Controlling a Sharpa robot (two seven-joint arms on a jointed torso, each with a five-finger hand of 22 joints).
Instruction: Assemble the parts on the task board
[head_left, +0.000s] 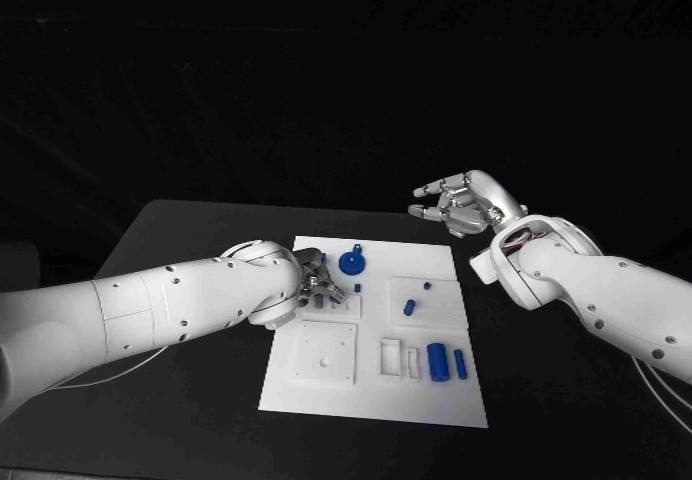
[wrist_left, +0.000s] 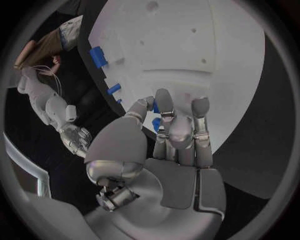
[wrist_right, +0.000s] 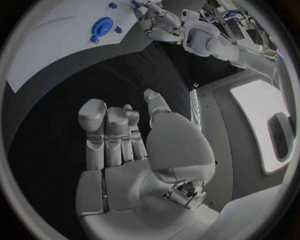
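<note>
Black surface with the white task board at the middle of the frame.

The left hand hovers over the board's upper left part, fingers pinching a small blue part. The right hand hangs empty at upper right, off the board, fingers apart. Other blue parts lie on the board: a round one near the top, cylinders at lower right.

Parts on task board, mid-table.
</note>
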